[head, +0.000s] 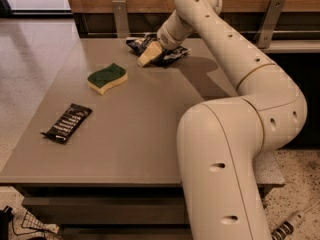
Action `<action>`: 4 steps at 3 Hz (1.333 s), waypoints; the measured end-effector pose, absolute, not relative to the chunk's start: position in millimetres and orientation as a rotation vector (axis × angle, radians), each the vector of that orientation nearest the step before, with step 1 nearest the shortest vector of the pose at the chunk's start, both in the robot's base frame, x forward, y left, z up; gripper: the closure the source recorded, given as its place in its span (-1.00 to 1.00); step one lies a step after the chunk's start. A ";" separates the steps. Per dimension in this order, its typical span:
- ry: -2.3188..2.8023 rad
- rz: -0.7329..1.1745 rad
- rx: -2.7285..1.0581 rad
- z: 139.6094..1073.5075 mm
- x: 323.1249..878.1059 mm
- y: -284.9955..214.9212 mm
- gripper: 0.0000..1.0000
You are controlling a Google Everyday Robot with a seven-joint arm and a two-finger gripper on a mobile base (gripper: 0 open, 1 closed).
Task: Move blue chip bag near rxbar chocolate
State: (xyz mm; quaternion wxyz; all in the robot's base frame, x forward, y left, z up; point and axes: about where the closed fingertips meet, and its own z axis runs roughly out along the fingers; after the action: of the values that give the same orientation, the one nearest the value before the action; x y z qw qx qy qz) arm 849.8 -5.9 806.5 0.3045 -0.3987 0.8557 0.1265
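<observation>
The blue chip bag (167, 55) is a crumpled dark navy foil bag lying at the far edge of the grey table (150, 119). My gripper (146, 57) reaches down over the bag's left part, its cream fingers touching or just above the foil. The rxbar chocolate (67, 122) is a narrow black wrapper with white text, lying flat near the table's front left edge, far from the bag.
A green-and-yellow sponge (106, 77) lies between the bag and the bar, left of centre. My arm's large white links fill the right side of the view. A wooden wall with metal brackets (120, 14) runs behind the table. Floor lies to the left.
</observation>
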 end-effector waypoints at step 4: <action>2.268 0.337 -1.060 816.4 850.0 -4.0 1.00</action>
State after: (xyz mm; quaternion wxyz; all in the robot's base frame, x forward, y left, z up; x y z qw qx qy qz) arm 850.0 -4.0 816.4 0.3028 -0.3998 0.8557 0.1272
